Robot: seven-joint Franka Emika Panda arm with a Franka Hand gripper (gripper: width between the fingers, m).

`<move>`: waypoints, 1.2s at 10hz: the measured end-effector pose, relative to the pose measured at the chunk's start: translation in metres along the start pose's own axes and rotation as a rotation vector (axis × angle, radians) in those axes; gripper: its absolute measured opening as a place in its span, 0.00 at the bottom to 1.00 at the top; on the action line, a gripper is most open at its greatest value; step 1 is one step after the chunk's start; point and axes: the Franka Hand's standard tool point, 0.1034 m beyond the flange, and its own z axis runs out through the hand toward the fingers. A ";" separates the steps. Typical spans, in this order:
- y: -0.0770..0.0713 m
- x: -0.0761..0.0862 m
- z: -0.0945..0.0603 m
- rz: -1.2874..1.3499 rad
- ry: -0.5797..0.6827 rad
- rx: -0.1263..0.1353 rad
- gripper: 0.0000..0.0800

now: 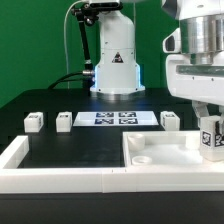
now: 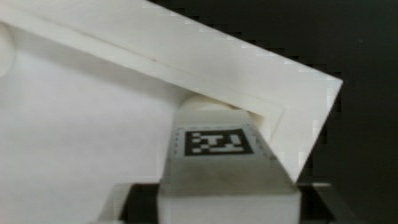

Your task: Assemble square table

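Note:
The square table's white slab (image 1: 160,152) lies at the front on the exterior view's right. My gripper (image 1: 211,118) is shut on a white tagged leg (image 1: 212,137) and holds it upright over the slab's corner at the exterior view's right edge. In the wrist view the leg (image 2: 222,150) sits between my dark fingers (image 2: 317,205), and its far end meets the rounded recess at the slab's corner (image 2: 267,80). Three more small white legs lie on the black table: two on the exterior view's left (image 1: 33,121) (image 1: 65,120) and one behind the slab (image 1: 169,120).
The marker board (image 1: 117,118) lies flat between the loose legs, in front of the robot's base (image 1: 115,60). A long white rail (image 1: 60,176) borders the black surface along the front and the exterior view's left.

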 end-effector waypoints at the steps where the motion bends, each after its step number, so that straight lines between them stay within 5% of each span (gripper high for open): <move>1: 0.000 0.000 0.000 0.044 -0.003 0.001 0.37; 3: 0.000 0.000 0.000 0.040 -0.004 0.001 0.37; 4: 0.000 0.000 0.001 0.005 -0.003 0.001 0.67; 5: 0.000 -0.001 0.001 -0.076 -0.002 0.000 0.77; 12: 0.001 -0.002 0.004 -0.677 -0.003 -0.004 0.81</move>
